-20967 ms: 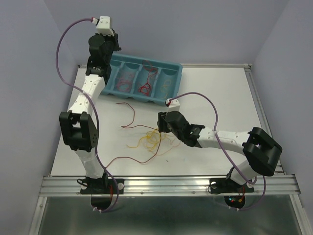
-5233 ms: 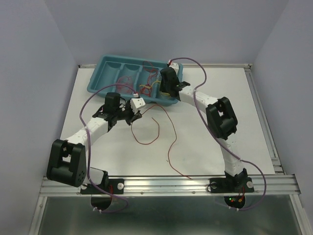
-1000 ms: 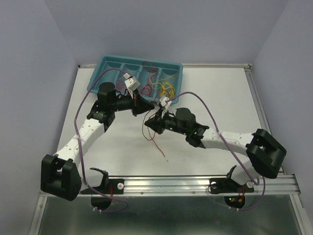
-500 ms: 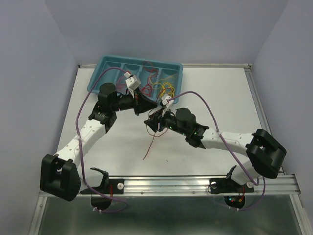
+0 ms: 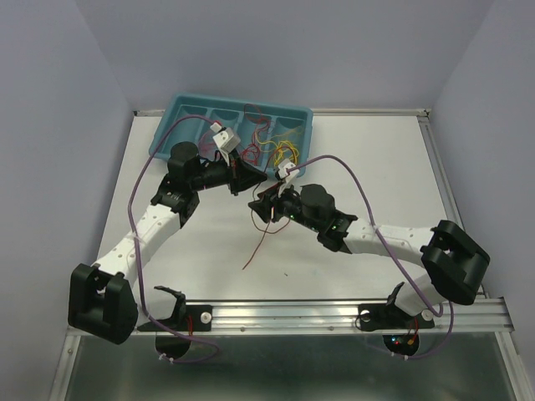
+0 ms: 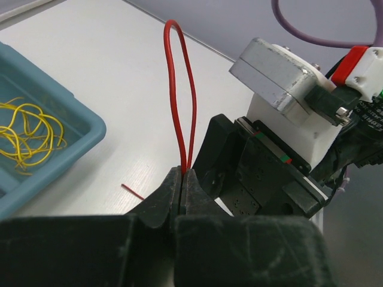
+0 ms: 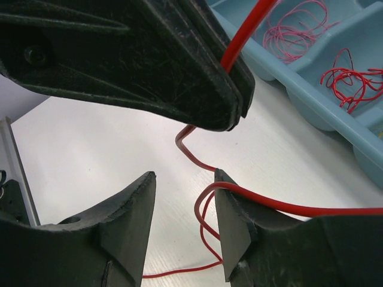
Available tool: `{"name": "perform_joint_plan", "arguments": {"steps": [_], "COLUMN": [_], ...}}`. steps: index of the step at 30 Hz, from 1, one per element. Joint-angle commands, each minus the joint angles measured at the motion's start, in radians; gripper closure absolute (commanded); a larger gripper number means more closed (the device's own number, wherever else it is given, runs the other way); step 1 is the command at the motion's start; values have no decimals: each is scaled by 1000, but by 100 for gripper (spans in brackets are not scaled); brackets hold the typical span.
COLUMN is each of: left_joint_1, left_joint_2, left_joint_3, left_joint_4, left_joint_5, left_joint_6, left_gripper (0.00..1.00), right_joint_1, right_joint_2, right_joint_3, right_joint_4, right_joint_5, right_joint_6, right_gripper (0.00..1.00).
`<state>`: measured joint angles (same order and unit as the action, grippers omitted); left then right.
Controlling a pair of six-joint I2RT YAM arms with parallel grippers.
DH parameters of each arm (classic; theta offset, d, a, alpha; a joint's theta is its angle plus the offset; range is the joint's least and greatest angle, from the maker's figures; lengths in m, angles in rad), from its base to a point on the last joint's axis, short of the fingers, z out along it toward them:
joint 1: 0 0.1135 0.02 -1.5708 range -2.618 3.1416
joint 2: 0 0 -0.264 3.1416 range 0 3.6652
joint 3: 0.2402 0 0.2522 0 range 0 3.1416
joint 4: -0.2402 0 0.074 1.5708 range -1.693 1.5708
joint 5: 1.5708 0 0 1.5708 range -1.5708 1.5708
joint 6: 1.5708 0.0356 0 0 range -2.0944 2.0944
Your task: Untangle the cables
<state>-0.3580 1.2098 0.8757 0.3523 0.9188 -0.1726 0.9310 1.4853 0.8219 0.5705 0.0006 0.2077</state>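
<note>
A thin red cable [image 5: 255, 246] hangs between my two grippers, its tail trailing down onto the white table. My left gripper [image 5: 261, 178] is shut on a fold of it; in the left wrist view a tall red loop [image 6: 173, 101] rises out of the closed jaws [image 6: 181, 176]. My right gripper [image 5: 257, 207] sits just below it, open. In the right wrist view the gripper [image 7: 182, 176] is open under the left jaws, and the red cable [image 7: 311, 209] drapes over its right finger [image 7: 239, 227]. Yellow cables [image 5: 284, 152] and red cables [image 5: 255, 134] lie in the teal tray [image 5: 165, 127].
The teal divided tray stands at the back of the table, close behind both grippers; it also shows in the left wrist view [image 6: 84, 128] and the right wrist view [image 7: 287, 84]. The tail end of the held red cable [image 6: 131, 191] lies on the table.
The hanging tail of the red cable has swung from lower right to lower left. Both grippers have shifted slightly and stay close together.
</note>
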Motion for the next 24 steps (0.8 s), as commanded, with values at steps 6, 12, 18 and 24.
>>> {"name": "perform_joint_plan", "arguments": {"steps": [6,12,18,24], "left_joint_1": [-2,-10,-12,-1], "left_joint_2": [-7,40,34,5], "left_joint_3": [14,19,11,2], "left_joint_4": [30,63,76,80], "left_joint_5": [54,140,167,82], "left_joint_6": [-22,-82,-116,-68], "left_gripper": [100,100,100,94], "right_joint_1": [9,9,9,11], "right_joint_2": [-7,29,46,4], "right_joint_3": [20,45,56,42], "right_joint_4": [74,72,75,77], "right_joint_5": [16,39,29,-45], "right_joint_6": [-25,-42,-42,-4], "right_gripper": [50,50,74,100]}}
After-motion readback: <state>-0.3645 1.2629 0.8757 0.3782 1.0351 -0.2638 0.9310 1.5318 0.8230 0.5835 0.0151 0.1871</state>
